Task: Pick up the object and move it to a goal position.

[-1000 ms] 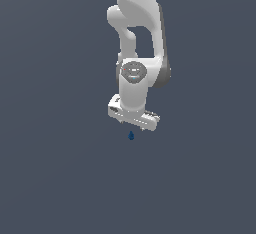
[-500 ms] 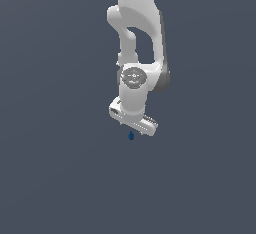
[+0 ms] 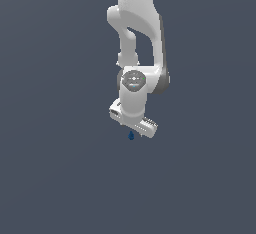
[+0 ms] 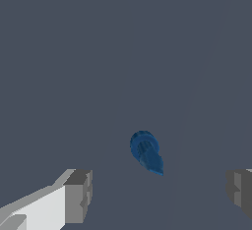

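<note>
Compared with a second ago, the white gripper [image 3: 134,128] has sunk closer to the object [image 3: 131,136], a dark blue teardrop on the plain grey floor [image 3: 55,178]. Its grey-tipped fingers [image 4: 78,194] are spread wide, the object lying untouched between them.

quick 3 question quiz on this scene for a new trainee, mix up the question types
1. True or false: the gripper is shut on the dark blue object.
2. In the wrist view, the object lies: A) between the two fingers, untouched; B) outside both; C) pressed against one.
3. Fill in: in the exterior view the object shows just ___ the gripper.

Key: 1 false; 2 A; 3 below.
</note>
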Robot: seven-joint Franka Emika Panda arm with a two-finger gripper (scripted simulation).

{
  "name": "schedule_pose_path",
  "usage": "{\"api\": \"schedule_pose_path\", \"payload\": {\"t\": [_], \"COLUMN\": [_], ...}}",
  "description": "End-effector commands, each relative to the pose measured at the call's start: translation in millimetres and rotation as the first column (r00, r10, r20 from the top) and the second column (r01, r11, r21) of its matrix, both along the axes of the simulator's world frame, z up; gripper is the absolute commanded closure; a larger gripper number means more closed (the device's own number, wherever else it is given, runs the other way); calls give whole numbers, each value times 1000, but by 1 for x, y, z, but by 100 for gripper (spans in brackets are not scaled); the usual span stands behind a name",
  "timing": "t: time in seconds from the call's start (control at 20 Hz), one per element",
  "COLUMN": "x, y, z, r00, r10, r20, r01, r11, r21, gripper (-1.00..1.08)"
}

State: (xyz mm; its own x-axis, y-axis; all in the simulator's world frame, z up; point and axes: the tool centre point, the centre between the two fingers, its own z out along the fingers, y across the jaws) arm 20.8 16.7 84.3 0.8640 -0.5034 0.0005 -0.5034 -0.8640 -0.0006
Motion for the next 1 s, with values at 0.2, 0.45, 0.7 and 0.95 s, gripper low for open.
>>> {"api": "schedule_pose_path", "payload": {"t": [0.2, 0.45, 0.7, 0.95], "x": [-1, 0, 0, 0], "y": [0, 0, 0, 0], "z": [-32, -42, -42, -42], "r00": [1000, 1000, 1000, 1000], "r10": [-3, -4, -4, -4], "r20": [-1, -1, -1, -1], "r01": [3, 4, 4, 4], "r11": [1000, 1000, 1000, 1000], "r21": [0, 0, 0, 0], "gripper": [-92, -92, 108, 108]}}
